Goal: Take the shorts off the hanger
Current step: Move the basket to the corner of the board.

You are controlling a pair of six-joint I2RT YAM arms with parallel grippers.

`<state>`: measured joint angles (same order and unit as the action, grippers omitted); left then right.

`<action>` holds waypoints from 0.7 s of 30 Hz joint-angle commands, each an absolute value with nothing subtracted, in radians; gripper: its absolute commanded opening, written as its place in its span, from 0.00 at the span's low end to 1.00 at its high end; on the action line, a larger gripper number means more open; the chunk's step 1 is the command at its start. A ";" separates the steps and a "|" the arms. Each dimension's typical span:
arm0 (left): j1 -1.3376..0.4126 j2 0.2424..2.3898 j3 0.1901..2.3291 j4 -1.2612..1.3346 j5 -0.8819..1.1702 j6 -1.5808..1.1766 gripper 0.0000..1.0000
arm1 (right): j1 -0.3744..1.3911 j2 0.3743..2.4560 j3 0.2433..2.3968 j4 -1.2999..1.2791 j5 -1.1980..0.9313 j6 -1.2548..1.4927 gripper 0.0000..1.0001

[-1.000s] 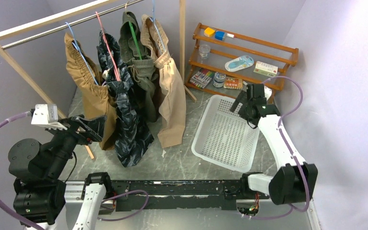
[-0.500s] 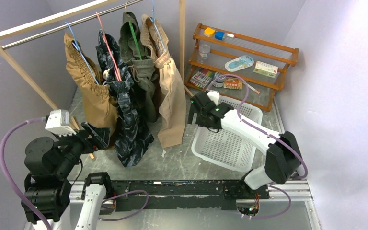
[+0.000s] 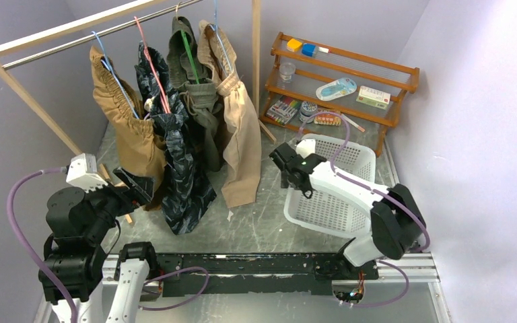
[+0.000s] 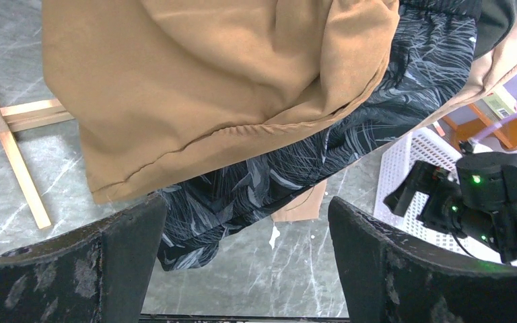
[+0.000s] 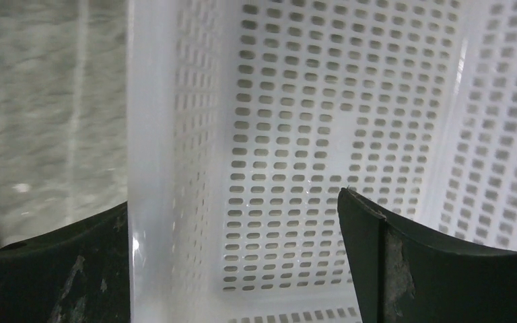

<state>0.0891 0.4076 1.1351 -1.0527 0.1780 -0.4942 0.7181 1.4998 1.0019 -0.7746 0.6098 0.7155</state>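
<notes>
Four pairs of shorts hang from hangers on the rail: tan-brown shorts, dark navy patterned shorts, olive green shorts and light beige shorts. My left gripper is open, low beside the hem of the tan-brown shorts and apart from it. In the left wrist view the tan-brown shorts and navy shorts hang just beyond my left gripper, with nothing held between the jaws. My right gripper is open over the left rim of the white basket, empty.
The white perforated basket's wall fills the right wrist view. A wooden shelf with small items stands at the back right. The rack's slanted wooden leg and foot are near my left arm; its upright post stands beside the beige shorts.
My right arm has swung from the shelf side across the basket to its left rim, and the basket has shifted a little to the right. My left arm has edged closer to the shorts.
</notes>
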 commanded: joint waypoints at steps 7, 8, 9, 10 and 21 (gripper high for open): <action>0.102 0.396 1.125 -1.022 0.134 -0.508 0.93 | 0.637 1.331 1.035 -0.913 0.705 0.669 1.00; 0.101 0.395 1.124 -1.021 0.133 -0.508 0.94 | 0.637 1.312 1.058 -0.913 0.672 0.669 1.00; 0.101 0.395 1.122 -1.018 0.132 -0.511 0.93 | 0.637 1.294 1.076 -0.902 0.622 0.662 1.00; 0.101 0.394 1.119 -1.015 0.132 -0.513 0.93 | 0.637 1.271 1.086 -0.871 0.555 0.649 1.00; 0.101 0.391 1.129 -1.016 0.123 -0.514 0.93 | 0.676 1.320 1.023 -0.462 -0.017 0.675 1.00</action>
